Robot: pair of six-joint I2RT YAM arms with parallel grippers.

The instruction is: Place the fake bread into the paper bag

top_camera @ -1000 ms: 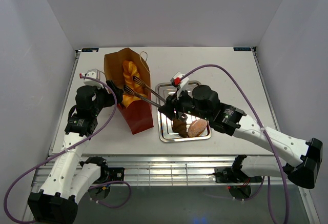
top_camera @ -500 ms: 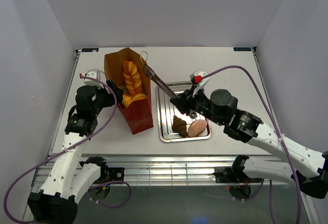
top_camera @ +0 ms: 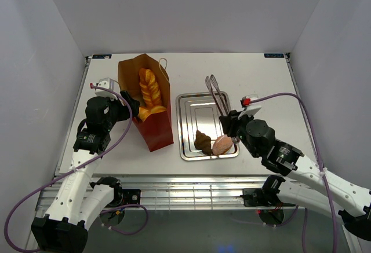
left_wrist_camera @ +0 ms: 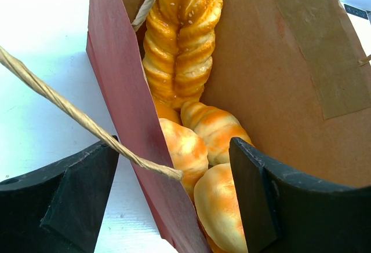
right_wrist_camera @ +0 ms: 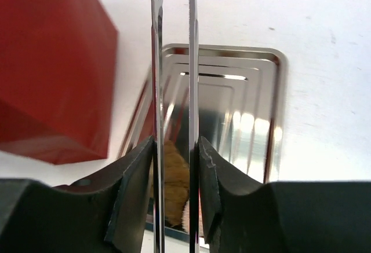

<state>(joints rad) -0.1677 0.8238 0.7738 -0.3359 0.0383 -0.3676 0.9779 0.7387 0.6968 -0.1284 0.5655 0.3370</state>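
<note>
The red paper bag stands left of centre, its mouth open. Inside lie a golden braided loaf and round rolls, also seen in the left wrist view, loaf and rolls. My left gripper is open and straddles the bag's left wall, one finger outside and one inside. My right gripper is shut on the metal tongs, which point away over the tray and hold nothing. A dark brown pastry and a pinkish one lie on the tray's near end.
The shallow silver tray sits right of the bag and shows in the right wrist view past the tongs. The bag's cord handle crosses in front of my left fingers. White walls enclose the table.
The tongs left the braided loaf in the bag and pulled out. My right arm swung right and back, so the tongs now stand over the tray's right side. The left arm has not moved.
</note>
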